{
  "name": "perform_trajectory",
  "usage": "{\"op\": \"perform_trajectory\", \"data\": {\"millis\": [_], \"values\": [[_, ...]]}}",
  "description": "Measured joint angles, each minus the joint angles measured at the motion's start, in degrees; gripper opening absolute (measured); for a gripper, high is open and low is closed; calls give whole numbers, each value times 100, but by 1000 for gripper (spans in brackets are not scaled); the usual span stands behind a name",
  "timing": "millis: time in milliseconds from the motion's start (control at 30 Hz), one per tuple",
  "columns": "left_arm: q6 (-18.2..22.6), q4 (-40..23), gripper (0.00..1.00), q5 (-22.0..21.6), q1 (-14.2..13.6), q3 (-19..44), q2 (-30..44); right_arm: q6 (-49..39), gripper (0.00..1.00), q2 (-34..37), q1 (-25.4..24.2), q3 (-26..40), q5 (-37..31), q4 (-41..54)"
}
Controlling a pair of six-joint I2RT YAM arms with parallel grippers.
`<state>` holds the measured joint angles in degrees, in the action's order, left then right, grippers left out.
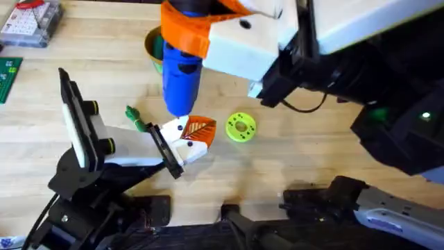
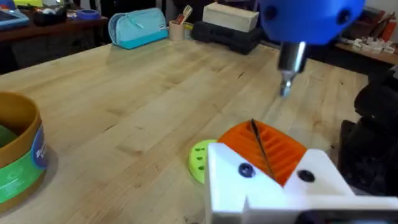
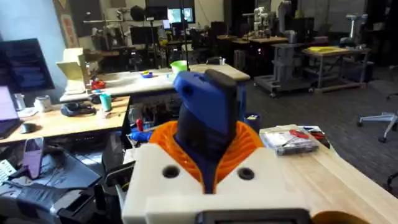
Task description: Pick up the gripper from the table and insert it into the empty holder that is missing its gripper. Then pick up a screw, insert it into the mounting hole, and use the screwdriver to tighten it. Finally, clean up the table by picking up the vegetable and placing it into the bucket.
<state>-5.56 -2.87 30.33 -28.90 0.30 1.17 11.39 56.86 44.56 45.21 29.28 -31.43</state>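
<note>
The blue screwdriver [image 1: 180,76] is clamped between the ribbed orange pads of the right gripper [image 1: 186,36], held around the fat upper part of the handle. The narrow metal tip hangs straight down below the jaws. The tip is moving just above the left gripper [image 1: 200,129], not touching it as far as can be told.

The left gripper's pads are pressed together, with a thin dark line down the seam. Whether something skinny is pinched in there can't be made out.

Handling-wise, the screwdriver is probably rigid and fairly chunky for these fingers. It looks like smooth plastic, so some slip or twist is likely unless it's gripped mid-handle, square across the barrel, which is roughly what's being done. The tip end is too thin to be grabbed reliably.

The vegetable [image 1: 137,119] lies just beside the left jaws on the table [image 1: 312,153]. It's likely light and a bit floppy, so it's best pinched across the stalk.

Head count:
- 1 screwdriver
- 1 vegetable
- 1 ochre bucket [image 1: 151,43], right behind the right jaws
- 1 lime-green disc [image 1: 241,127], on the other side of the left jaws from the vegetable
- 1 holder [image 1: 75,121], with 2 green-ringed knobs [image 1: 91,106]
- 1 clear parts box [image 1: 29,21], well away from both jaws
</note>
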Motion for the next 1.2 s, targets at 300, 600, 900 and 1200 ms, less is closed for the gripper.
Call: {"op": "perform_trajectory", "data": {"millis": [300, 600, 900, 1200], "values": [[0, 0, 10, 0, -1, 0, 0, 376, 42, 167, -215, -518, 236, -698], [0, 0, 10, 0, 0, 0, 0, 1212, 41, 577, -280, -522, 541, -1184], [0, 0, 10, 0, 0, 0, 0, 1460, 41, 858, -282, -522, 957, -1600], [0, 0, 10, 0, 0, 0, 0, 1174, 41, 879, -586, -522, 1401, -1663]]}}
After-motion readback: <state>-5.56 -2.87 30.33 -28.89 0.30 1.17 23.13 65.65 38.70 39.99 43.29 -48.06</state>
